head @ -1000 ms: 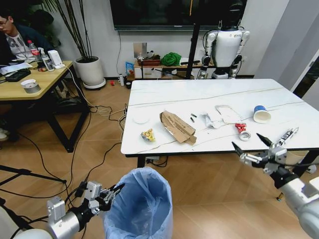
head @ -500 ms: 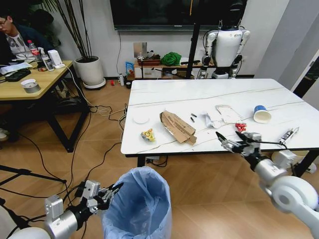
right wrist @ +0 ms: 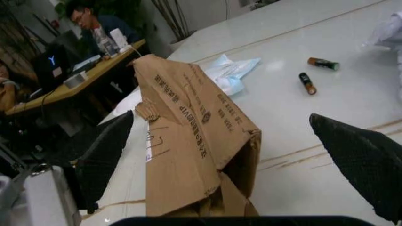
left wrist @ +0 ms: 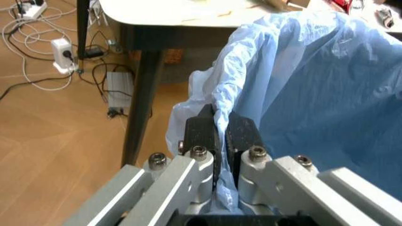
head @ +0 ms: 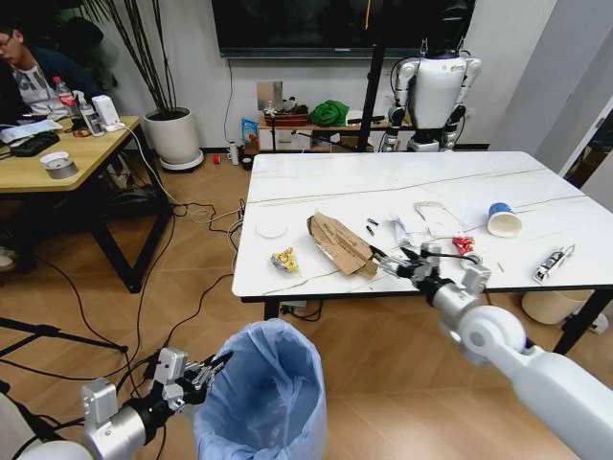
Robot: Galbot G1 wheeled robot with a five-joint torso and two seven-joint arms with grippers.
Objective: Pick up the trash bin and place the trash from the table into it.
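The trash bin (head: 263,393), lined with a crinkled light-blue bag, stands on the floor in front of the table (head: 383,182). My left gripper (head: 215,366) is shut on the bag's rim, the plastic pinched between its black fingers (left wrist: 201,129). My right gripper (head: 396,261) is open just above the table's front edge, at the right end of the flattened brown cardboard (head: 340,244). In the right wrist view the cardboard (right wrist: 188,155) lies between the spread fingers (right wrist: 107,155). More trash lies on the table: a yellow wrapper (head: 283,260), white papers (head: 436,220), a blue-white cup (head: 502,220), a silver tube (head: 551,264).
A wooden desk (head: 67,158) with a seated person stands at the left. Cables run over the floor by a potted plant (head: 174,134). Another robot (head: 436,91) stands behind the table. A cream bin (head: 551,307) sits under the table's right end.
My right arm has swung left along the table's front edge, from near the silver tube to the cardboard, still open. The left gripper still holds the bag rim.
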